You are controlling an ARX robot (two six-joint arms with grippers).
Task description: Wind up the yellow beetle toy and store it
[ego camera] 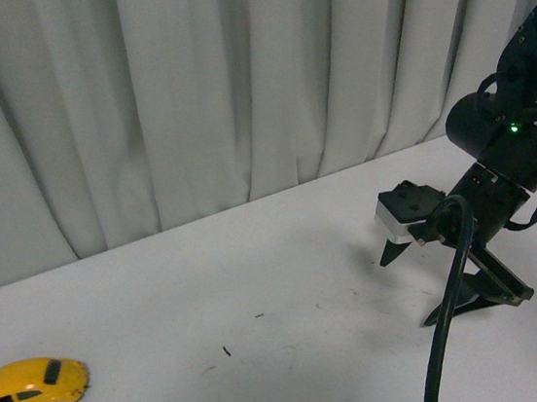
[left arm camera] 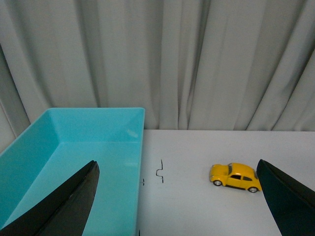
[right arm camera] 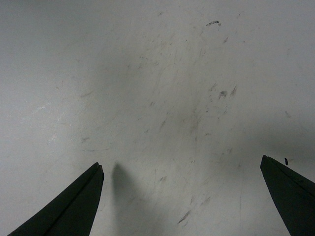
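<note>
Over the right half of the tabletop, not far from its far edge: right pincer, released, fingers wide apart, tips pointed down and close to the surface. Nothing between them. Same in the right wrist view: two dark fingertips spread over bare, scuffed white surface, with a shadow beside one. Trailing from that arm toward the near edge, a black cable.

Left pincer seen only from its own wrist camera: also released, empty, raised above the tabletop and facing the far edge. Ahead of it and apart from it, the yellow beetle toy, on its wheels, side-on, closer to one finger than the other. Past the other finger, a turquoise bin, open-topped, reaching back to the far edge. Between bin and toy, small dark marks.

From the front, the toy toward the near left corner, well apart from the right pincer. Behind the far edge, a pale pleated curtain.
</note>
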